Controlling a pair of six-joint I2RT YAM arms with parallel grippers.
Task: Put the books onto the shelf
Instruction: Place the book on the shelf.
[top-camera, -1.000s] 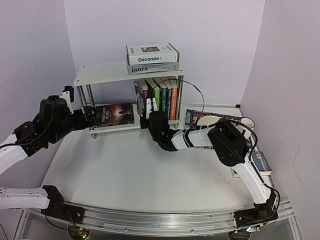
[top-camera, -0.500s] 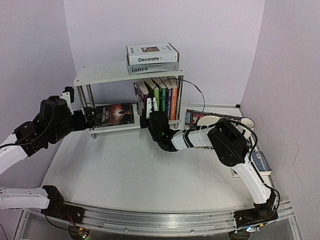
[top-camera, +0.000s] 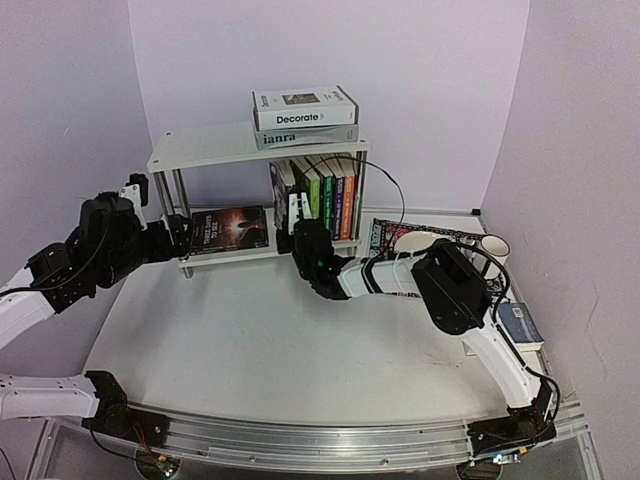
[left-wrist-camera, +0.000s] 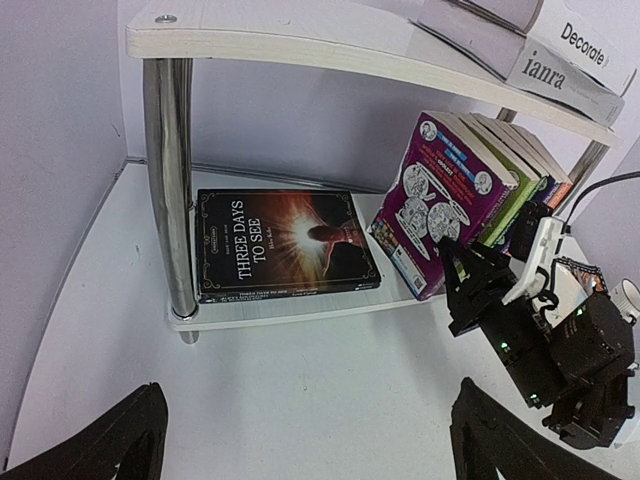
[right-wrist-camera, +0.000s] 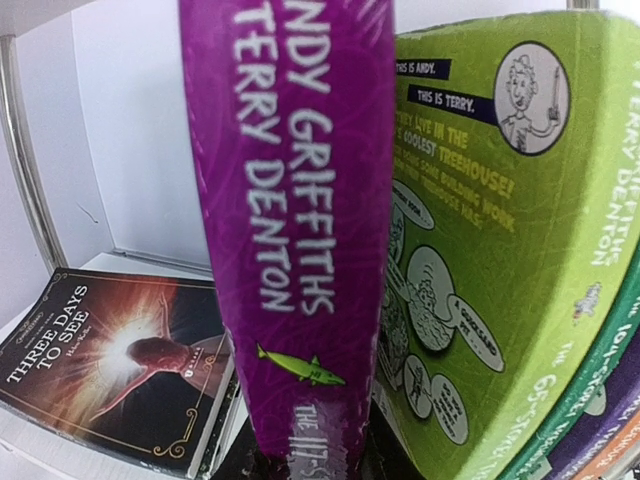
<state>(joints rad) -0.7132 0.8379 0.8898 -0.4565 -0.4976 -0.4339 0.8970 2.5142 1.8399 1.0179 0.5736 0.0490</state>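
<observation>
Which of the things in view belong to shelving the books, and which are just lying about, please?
Job: shelf; Decorate book and ianra book on top; Three Days to See flat on the lower tier; purple book, held by the right fingers; upright row beside it.
Lying about: patterned placemat; plate on it; white mug; books at far right.

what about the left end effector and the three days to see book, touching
Apart. The left wrist view shows bare table between the open left end effector and the Three Days to See book.
</observation>
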